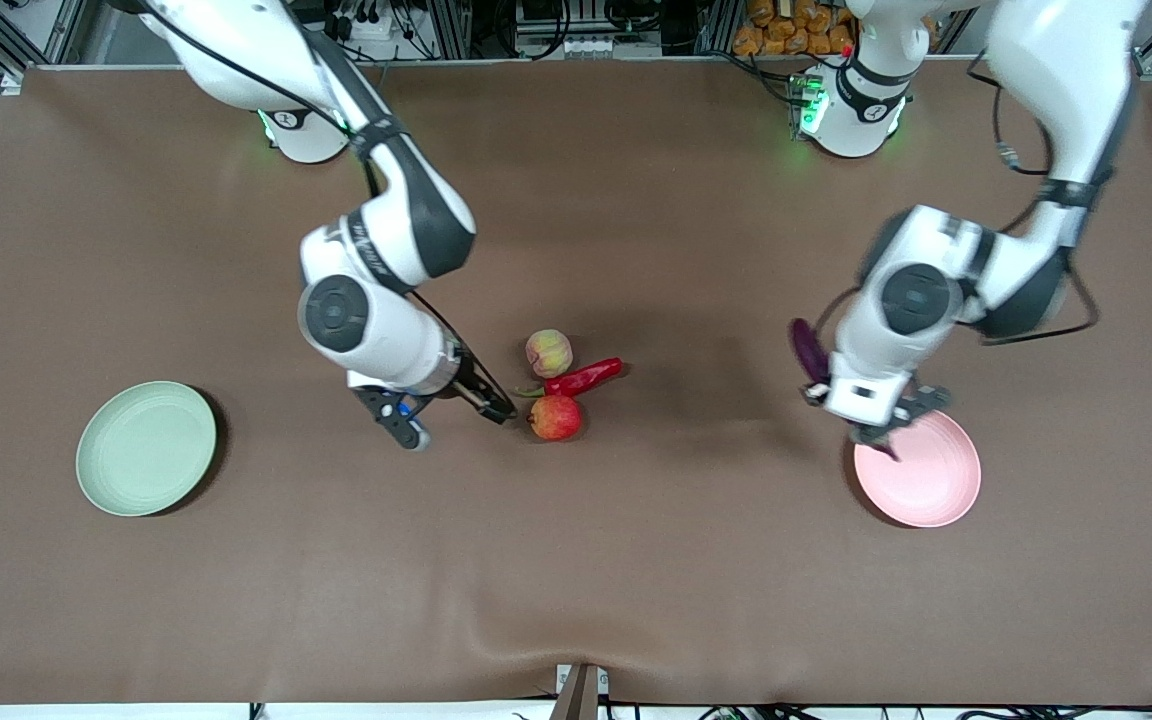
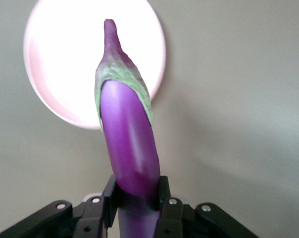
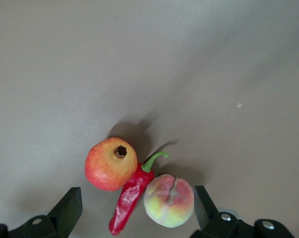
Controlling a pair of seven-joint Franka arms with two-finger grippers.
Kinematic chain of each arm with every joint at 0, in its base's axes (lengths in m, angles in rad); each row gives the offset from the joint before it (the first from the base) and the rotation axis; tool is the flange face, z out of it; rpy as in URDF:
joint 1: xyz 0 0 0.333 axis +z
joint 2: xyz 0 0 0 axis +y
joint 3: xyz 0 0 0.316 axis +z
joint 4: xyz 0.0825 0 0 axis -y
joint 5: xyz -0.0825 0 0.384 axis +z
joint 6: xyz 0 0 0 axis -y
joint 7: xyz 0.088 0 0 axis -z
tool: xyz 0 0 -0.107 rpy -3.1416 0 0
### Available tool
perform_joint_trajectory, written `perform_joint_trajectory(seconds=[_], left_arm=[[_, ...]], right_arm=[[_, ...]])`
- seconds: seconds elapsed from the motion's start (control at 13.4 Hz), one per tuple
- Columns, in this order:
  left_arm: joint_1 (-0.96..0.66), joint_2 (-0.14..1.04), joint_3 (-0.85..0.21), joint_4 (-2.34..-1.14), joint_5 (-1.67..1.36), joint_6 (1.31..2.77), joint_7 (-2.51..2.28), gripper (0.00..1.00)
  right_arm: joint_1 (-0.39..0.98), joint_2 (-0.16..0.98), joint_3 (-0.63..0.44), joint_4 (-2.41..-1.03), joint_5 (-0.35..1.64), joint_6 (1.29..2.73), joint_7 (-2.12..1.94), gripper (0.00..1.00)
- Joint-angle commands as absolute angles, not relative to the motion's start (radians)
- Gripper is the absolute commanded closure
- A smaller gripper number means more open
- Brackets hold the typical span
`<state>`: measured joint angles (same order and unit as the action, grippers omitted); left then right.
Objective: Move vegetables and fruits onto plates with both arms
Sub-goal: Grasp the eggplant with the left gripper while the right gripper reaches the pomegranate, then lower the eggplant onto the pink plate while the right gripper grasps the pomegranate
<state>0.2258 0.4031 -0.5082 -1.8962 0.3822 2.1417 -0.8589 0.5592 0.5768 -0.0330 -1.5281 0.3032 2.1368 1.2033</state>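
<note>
A glossy purple eggplant (image 2: 129, 153) is held above the rim of the pale pink plate (image 1: 926, 480). A red apple (image 1: 555, 417), red chili pepper (image 1: 584, 378) and yellow-green peach (image 1: 548, 352) are clustered touching mid-table; the pale green plate (image 1: 141, 455) lies toward the right arm's end.

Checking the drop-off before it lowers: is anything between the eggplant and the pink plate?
Nothing visible. The left end effector holds the eggplant in the air over the pink plate, whose surface is bare.

front: high, faces robots | wrists: close, look down past grippers | shared: brown table (image 1: 576, 560)
</note>
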Motion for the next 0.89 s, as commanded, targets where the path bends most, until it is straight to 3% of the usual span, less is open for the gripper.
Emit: perform_joint_trajectory(seconds=[0.0, 0.52, 0.82], left_arm=[[0.331, 0.42, -0.531, -1.899, 0.387, 2.137, -0.705, 1.0], [0.44, 0.52, -0.526, -1.827, 0.387, 2.151, -0.526, 1.0], [0.454, 0.566, -0.523, -1.783, 0.388, 2.151, -0.506, 1.0]], right_arm=[[0.591, 0.647, -0.041, -1.473, 0.327, 2.224, 1.326, 0.0], [0.629, 0.779, -0.043, -1.421, 0.321, 2.402, 1.393, 0.0], [0.652, 0.802, -0.043, -1.399, 0.322, 2.405, 1.391, 0.0]])
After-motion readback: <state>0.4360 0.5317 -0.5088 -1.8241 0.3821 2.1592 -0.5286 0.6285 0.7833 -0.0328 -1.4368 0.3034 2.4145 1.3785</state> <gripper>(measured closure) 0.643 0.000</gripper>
